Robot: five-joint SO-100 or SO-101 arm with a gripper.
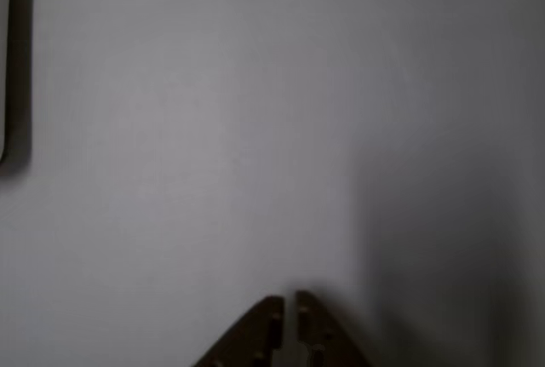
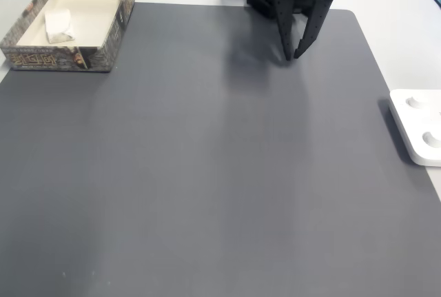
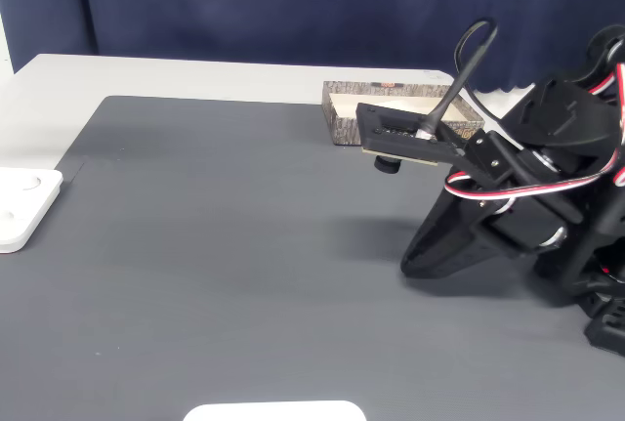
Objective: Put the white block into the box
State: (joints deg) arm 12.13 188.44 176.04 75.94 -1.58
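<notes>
The white block (image 2: 58,25) is lying inside the box (image 2: 103,38) at the far left corner of the grey mat (image 2: 207,173), well apart from the end effector (image 2: 292,56), which is hanging empty over the mat's far edge with its fingers nearly closed.

Your other view is dim and blurred throughout. Both fixed views are evenly lit and sharp; a soft shadow lies beneath the pincer (image 2: 294,56).
</notes>
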